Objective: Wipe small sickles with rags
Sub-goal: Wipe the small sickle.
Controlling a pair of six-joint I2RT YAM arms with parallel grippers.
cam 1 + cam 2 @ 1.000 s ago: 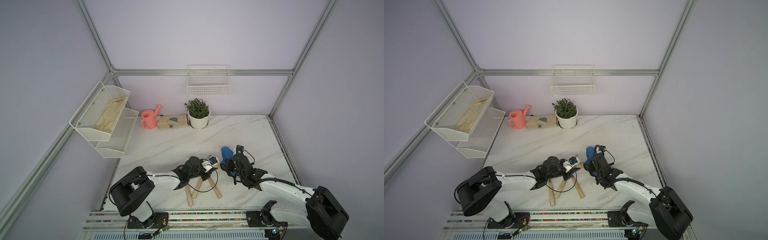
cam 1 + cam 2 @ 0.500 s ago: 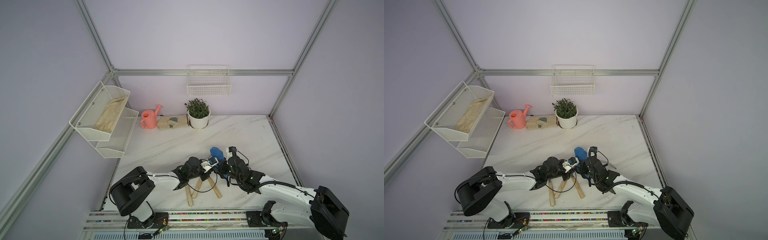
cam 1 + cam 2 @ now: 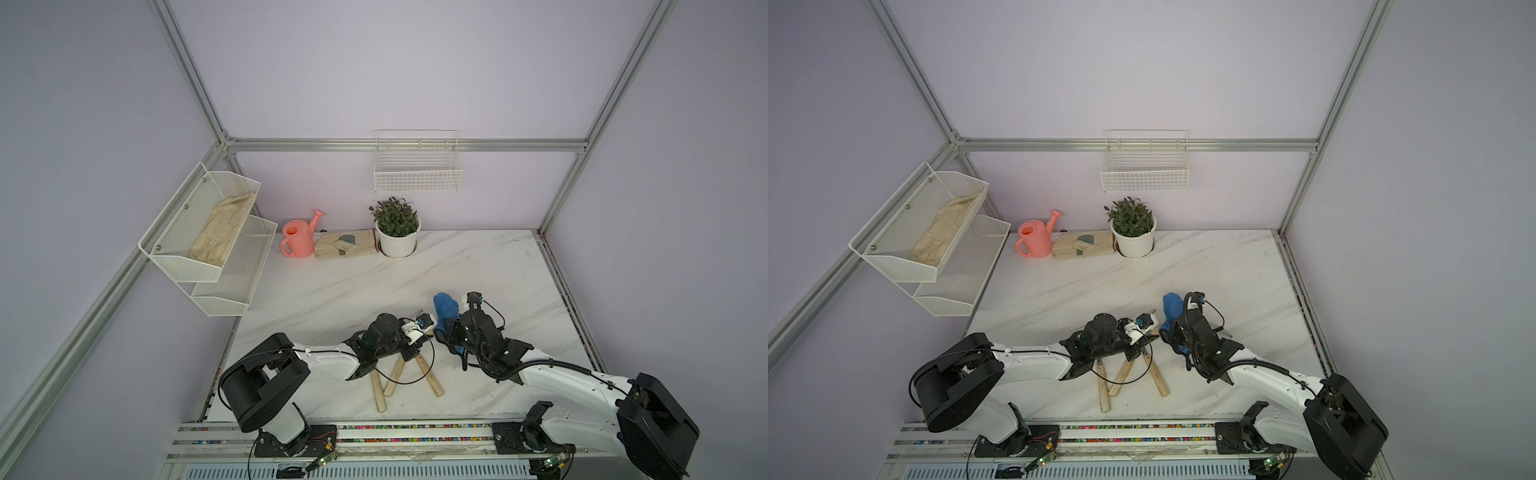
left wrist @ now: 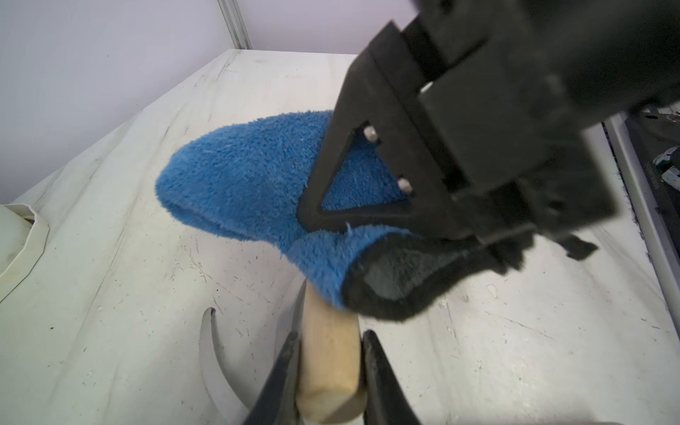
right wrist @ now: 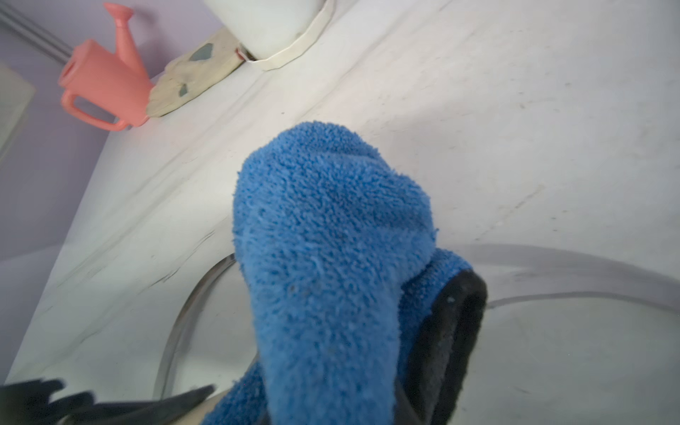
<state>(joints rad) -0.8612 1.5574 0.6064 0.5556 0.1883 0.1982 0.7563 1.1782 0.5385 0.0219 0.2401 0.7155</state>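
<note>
The white tabletop (image 3: 478, 266) is showing grey marble streaks, and up close it is showing little scratches and specks. Pale purple walls (image 3: 374, 62) are standing around it, with silver metal bars (image 3: 407, 145) running along the corners. The plant pot (image 3: 396, 245) is standing at the back of the tabletop. A beige glove (image 3: 345, 249) is lying just beside the plant pot, and a pink watering can (image 3: 298, 244) is standing just past the glove. A white wire basket (image 3: 417, 180) is hanging on the wall above the plant pot. A white mesh shelf (image 3: 174, 232) is hanging on the side wall, far from the plant pot on the watering can's side, holding another glove (image 3: 222, 230).

Well in front of the plant pot, the left hand (image 4: 329, 336) is squeezing the wooden handle of a small sickle (image 4: 327, 371). The right hand (image 3: 454, 330) is gripping the blue rag (image 4: 239, 176) tightly, and the rag's black-edged end is sitting right over that handle. Three other sickles (image 3: 430, 380) are lying even farther from the plant pot, under the left arm (image 3: 328, 363).
</note>
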